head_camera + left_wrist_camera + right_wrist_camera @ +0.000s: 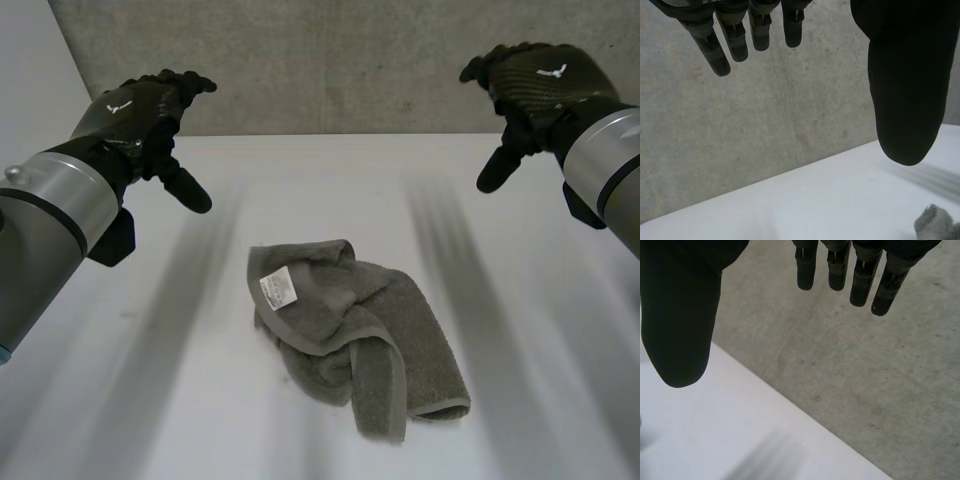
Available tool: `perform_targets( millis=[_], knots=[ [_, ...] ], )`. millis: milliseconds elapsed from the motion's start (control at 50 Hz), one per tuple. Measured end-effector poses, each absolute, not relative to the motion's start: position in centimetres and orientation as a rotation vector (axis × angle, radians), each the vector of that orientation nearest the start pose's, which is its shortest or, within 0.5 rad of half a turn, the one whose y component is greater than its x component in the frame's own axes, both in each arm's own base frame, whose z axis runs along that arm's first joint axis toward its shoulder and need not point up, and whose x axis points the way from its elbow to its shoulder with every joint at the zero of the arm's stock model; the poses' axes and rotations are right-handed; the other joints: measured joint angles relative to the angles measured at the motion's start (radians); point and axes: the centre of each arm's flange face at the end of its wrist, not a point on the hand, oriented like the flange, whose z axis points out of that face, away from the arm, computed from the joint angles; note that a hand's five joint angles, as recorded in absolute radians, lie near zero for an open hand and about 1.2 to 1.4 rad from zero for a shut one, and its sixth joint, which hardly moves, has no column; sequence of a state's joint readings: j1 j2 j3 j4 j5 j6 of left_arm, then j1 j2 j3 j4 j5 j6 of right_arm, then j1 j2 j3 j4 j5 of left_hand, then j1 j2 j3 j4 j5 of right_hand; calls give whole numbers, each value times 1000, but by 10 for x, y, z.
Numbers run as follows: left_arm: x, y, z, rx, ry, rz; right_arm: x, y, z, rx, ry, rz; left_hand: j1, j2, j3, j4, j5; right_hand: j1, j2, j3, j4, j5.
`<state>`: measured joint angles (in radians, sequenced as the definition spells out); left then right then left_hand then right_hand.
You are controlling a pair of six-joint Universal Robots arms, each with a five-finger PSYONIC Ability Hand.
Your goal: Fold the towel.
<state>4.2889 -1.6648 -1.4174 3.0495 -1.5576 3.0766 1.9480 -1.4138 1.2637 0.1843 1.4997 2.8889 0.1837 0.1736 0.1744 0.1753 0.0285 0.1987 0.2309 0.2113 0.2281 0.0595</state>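
Left hand (140, 112), right hand (540, 78) raised, fingers relaxed, holding nothing; crumpled grey towel (345, 325) on table (530, 340).

Grey towel (360, 340), rumpled, loosely half-folded, lying mid-counter (520, 330). White label (279, 288) facing up near one corner; hemmed edges curl over.

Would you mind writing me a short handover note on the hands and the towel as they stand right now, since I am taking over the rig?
Left hand: open, held up above the table's far left, holding nothing.
Right hand: open, held up above the far right, holding nothing.
Towel: grey, lying crumpled near the middle of the white table, its white label facing up; neither hand touches it.
Done: nothing folded yet.
Left: grasp the towel, spread it flat, then fold it.
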Motion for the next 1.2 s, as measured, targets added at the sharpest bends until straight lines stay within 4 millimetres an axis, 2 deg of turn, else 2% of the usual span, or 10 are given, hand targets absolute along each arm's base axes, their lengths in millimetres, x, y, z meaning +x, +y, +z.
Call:
perform_targets(
  millis=[200, 280, 460, 640, 760, 820, 920, 1040, 1160, 1200],
  knots=[
    [-259, -248, 302, 500, 2547, -2316, 272, -238, 315, -974, 2081, -1919, 0, 2, 2, 2, 0, 0, 0, 0, 0, 0],
    [-275, -244, 277, 586, 2635, -2220, 279, -230, 301, -1065, 2121, -1824, 3, 10, 8, 7, 0, 0, 0, 0, 0, 0],
    [-311, -237, 226, 741, 2766, -2052, 280, -232, 272, -1188, 2177, -1763, 54, 60, 60, 61, 34, 0, 0, 0, 0, 0],
    [-345, -253, 205, 756, 2756, -2039, 271, -238, 228, -1218, 2278, -1665, 174, 185, 184, 183, 156, 0, 0, 0, 0, 0],
    [-352, -265, 190, 726, 2736, -1962, 260, -246, 214, -1197, 2323, -1666, 473, 473, 454, 454, 424, 0, 0, 0, 0, 0],
    [-353, -270, 183, 763, 2695, -1919, 256, -253, 214, -1180, 2324, -1695, 794, 806, 793, 793, 763, 0, 0, 0, 0, 0],
    [-353, -272, 185, 842, 2616, -1905, 258, -266, 221, -1153, 2295, -1758, 949, 976, 968, 968, 936, 0, 0, 0, 0, 0],
    [-347, -266, 208, 898, 2512, -1946, 267, -292, 235, -1110, 2219, -1847, 984, 1034, 1031, 1030, 988, 0, 0, 0, 0, 0],
    [-333, -242, 257, 895, 2439, -2069, 288, -314, 238, -1090, 2062, -1818, 988, 1041, 1039, 1038, 995, 0, 0, 0, 0, 0],
    [-326, -224, 280, 907, 2400, -2138, 299, -321, 235, -1086, 1977, -1762, 991, 1042, 1040, 1041, 998, 0, 0, 0, 0, 0]
  ],
)
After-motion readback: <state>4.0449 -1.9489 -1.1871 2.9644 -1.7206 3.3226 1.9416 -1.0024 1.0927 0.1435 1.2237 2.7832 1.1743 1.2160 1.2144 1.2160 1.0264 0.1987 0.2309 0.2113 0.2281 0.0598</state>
